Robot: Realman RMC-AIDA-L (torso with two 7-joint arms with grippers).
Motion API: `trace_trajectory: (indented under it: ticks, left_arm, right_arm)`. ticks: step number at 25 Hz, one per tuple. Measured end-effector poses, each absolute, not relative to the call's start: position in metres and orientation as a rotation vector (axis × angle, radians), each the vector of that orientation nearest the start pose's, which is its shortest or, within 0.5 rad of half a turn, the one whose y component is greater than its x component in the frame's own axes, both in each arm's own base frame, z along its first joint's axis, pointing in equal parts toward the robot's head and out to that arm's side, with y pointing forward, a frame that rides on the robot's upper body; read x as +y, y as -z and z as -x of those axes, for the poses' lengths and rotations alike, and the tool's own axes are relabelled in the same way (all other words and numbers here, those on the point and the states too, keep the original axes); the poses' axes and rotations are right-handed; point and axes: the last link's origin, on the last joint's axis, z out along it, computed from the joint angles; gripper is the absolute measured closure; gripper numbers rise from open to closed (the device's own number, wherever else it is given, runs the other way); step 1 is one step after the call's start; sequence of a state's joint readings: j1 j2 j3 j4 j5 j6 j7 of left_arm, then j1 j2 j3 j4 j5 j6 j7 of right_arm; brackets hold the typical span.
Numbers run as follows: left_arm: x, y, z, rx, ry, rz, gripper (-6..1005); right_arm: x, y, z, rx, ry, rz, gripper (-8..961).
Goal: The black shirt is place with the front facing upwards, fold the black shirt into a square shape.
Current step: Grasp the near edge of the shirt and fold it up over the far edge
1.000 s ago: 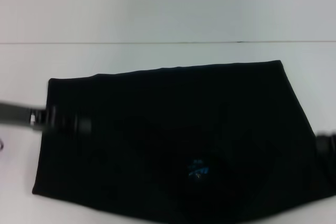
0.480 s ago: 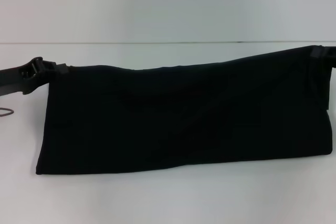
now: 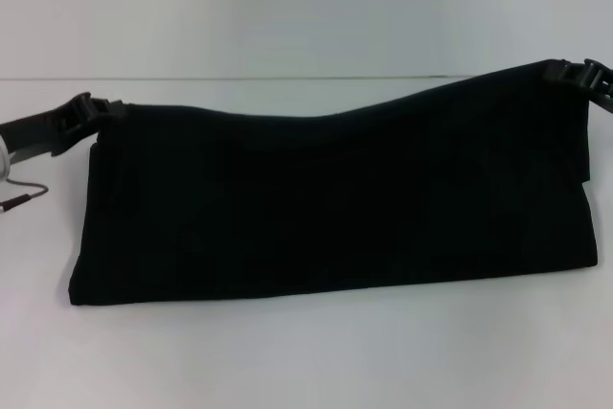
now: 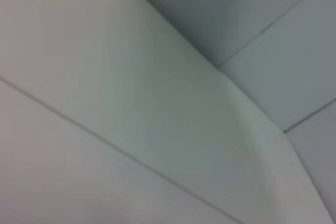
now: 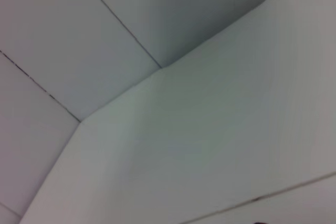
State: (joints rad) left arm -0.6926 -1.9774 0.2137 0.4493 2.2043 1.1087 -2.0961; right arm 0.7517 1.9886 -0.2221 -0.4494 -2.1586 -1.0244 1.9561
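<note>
A: Jaws first, pls?

B: Left gripper (image 3: 96,108) is clamped on the far left corner of the large black short-sleeved cloth shirt (image 3: 335,203); right gripper (image 3: 567,74) is pinched on the far right corner, a bit higher. Wrist views show only pale panels, no cloth.

A: Why held like that?

B: My read: two-corner hold keeps the folded edge spread out, so the layer drapes even across the white counter (image 3: 306,352) w/o bunching. Shirt's near edge lies on the counter, centre of view.

A: Vs 0.5 s ago?

B: Right corner is lifted further, left a touch lower; top edge now slopes. 1 s ago the blue neck mark showed; now covered.
</note>
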Motion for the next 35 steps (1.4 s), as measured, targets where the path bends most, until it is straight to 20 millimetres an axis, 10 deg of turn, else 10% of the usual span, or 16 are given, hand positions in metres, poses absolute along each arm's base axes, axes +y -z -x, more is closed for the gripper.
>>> trace_trajectory:
  ticks: [31,35]
  left_arm:
    - [0.438,-0.018,0.306,-1.513,0.77,1.594,845]
    - [0.438,-0.016,0.308,-1.485,0.768,1.584,833]
  right_arm:
    - [0.458,-0.002,-0.28,1.187,-0.651,1.737,881]
    - [0.458,0.0,-0.28,1.179,-0.647,1.744,766]
